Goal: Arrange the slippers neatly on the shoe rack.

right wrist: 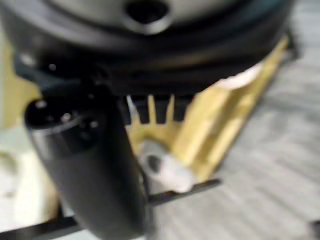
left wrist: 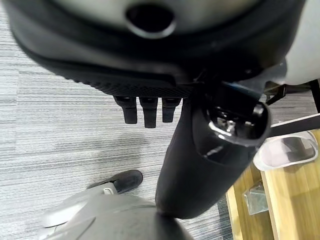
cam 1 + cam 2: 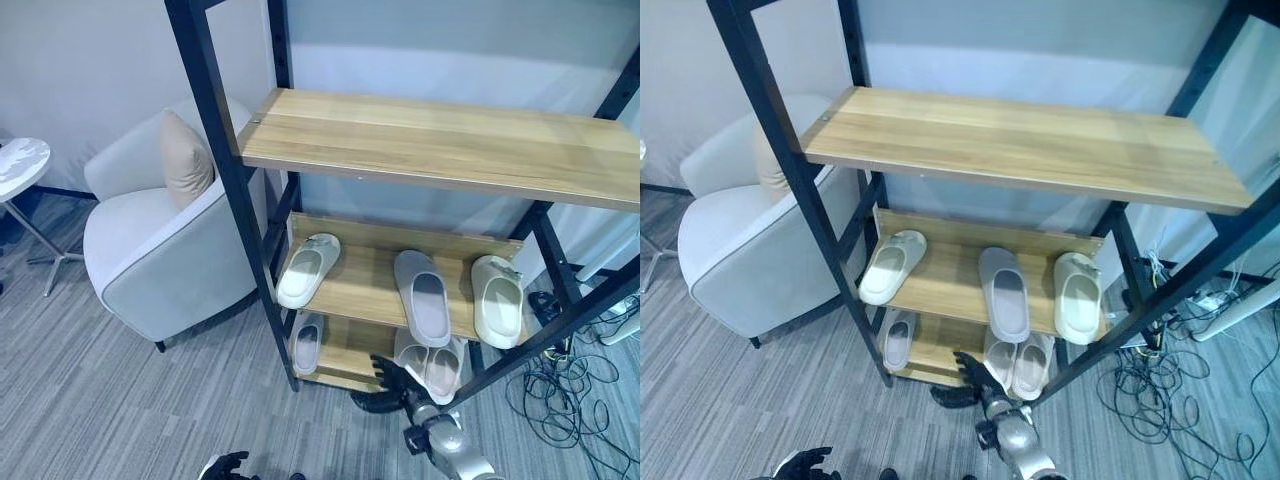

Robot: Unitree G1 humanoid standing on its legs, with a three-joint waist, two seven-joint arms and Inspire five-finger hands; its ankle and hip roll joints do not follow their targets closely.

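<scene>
The dark right hand [image 3: 392, 385], fingers relaxed and empty, hovers at the black-framed wooden shoe rack's [image 3: 430, 143] bottom shelf front edge beside a grey slipper pair [image 3: 432, 366]; left hand [image 3: 225, 467], fingers spread, hangs low.

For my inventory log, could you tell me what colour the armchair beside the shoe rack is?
Light grey-white, with a beige cushion; the armchair shows best in the left eye view.

Both eye views look steeply down from above and behind the right robot hand [image 3: 398, 385], facing the shoe rack [image 3: 440, 140] from a little way back. They share part of the rack, the armchair [image 3: 150, 250] and the carpeted floor [image 3: 90, 400], seen from spots slightly apart. The left wrist view sits tight behind the left robot hand [image 2: 145, 107], facing the floor, with a corner of the rack beyond its thumb. The right wrist view looks along its own hand, very near the rack's lowest shelf [image 1: 225, 120].
</scene>
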